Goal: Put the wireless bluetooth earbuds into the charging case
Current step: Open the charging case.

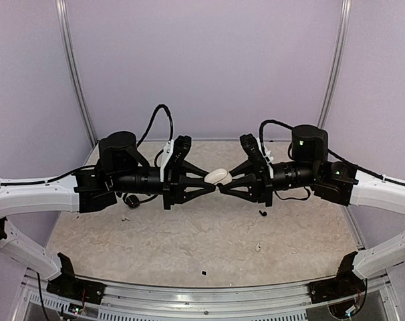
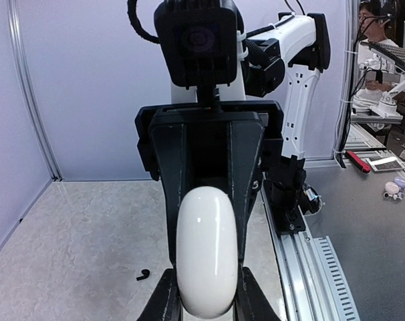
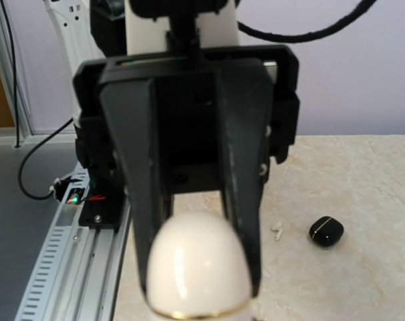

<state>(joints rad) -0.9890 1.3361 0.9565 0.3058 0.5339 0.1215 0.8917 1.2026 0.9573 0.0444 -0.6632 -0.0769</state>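
Soft, even light; crisp overhead view, softer close-ups

The top view is bright and lit from above, with only faint, diffuse shadows on the counter (image 1: 209,241), and the frame posts (image 1: 75,80) bow outward toward the edges, as through a wide lens. In the left wrist view the white charging case (image 2: 206,251) shows long glossy highlights. In the right wrist view it sits close to the lens and is blurred, while the small black case (image 3: 325,231) beyond looks sharper.

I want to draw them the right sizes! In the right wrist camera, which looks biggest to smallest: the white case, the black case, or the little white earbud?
1. white charging case, but it is closest to the camera, so its real size is unsure.
2. black case.
3. white earbud, the tiniest.
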